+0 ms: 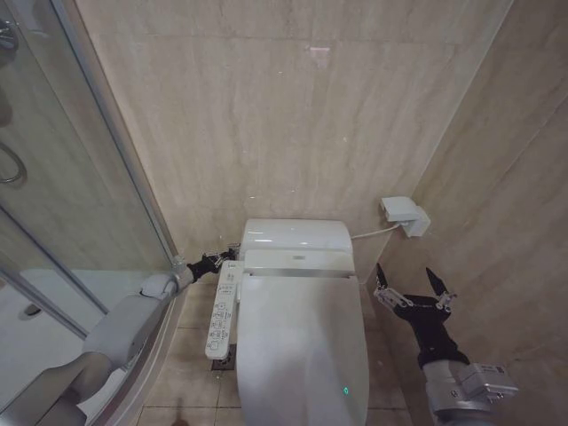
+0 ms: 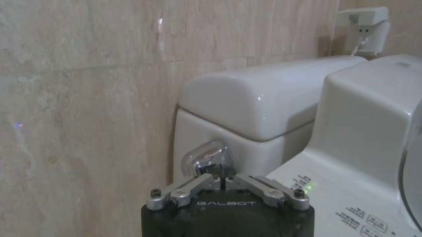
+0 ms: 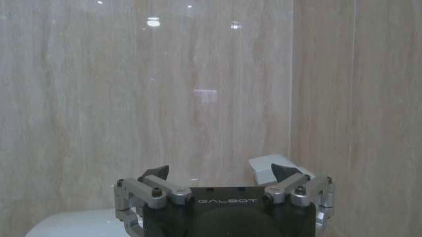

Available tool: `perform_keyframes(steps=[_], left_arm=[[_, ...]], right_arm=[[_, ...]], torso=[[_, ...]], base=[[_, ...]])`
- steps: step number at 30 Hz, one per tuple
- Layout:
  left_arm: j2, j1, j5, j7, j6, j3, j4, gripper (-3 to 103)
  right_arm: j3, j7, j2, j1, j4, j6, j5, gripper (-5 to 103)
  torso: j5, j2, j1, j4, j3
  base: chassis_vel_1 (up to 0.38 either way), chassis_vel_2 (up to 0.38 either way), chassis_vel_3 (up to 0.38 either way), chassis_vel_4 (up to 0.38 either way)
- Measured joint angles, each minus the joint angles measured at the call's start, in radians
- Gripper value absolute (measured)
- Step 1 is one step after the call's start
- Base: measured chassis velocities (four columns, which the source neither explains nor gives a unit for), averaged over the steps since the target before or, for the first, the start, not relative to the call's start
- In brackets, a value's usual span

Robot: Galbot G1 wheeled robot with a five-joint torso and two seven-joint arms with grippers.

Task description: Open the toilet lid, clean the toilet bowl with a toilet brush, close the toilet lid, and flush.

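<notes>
The toilet lid (image 1: 302,346) lies closed, so the toilet bowl is hidden beneath it. The toilet brush is out of view. My left gripper (image 1: 226,257) reaches in from the left to the side of the white tank (image 1: 297,235). In the left wrist view its fingers are shut (image 2: 223,178), tips against a chrome flush lever (image 2: 207,157) on the tank's side wall (image 2: 197,133). My right gripper (image 1: 413,284) hovers open to the right of the toilet, near the wall, holding nothing; it is also open in the right wrist view (image 3: 220,173).
A side button panel (image 1: 224,311) runs along the toilet's left. A white socket box (image 1: 404,216) with a cable is fixed to the right wall. A glass shower screen (image 1: 80,177) stands on the left. Tiled walls close in behind and to the right.
</notes>
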State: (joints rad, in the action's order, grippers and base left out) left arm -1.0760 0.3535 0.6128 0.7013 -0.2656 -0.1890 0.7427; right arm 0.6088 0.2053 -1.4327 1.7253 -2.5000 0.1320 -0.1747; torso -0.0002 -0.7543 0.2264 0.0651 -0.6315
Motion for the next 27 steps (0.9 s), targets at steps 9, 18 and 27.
perform_keyframes(steps=[9,18,27], left_arm=[[0.033,0.015,0.001,0.047,-0.001,0.006,0.013,0],[0.039,0.018,-0.001,0.058,-0.004,0.008,0.009,0],[0.031,0.017,-0.025,0.07,-0.012,0.018,-0.019,0]], right_arm=[[0.0,0.0,0.0,0.0,0.0,0.0,0.0,100],[0.0,0.0,0.0,0.0,0.0,0.0,0.0,100],[0.0,0.0,0.0,0.0,0.0,0.0,0.0,100]], torso=[[-0.0002,0.0,0.0,-0.0006,0.0],[0.0,0.0,0.0,-0.0007,0.0],[-0.0001,0.0,0.0,-0.0008,0.0]], base=[[0.0,0.0,0.0,0.0],[0.0,0.0,0.0,0.0],[0.0,0.0,0.0,0.0]])
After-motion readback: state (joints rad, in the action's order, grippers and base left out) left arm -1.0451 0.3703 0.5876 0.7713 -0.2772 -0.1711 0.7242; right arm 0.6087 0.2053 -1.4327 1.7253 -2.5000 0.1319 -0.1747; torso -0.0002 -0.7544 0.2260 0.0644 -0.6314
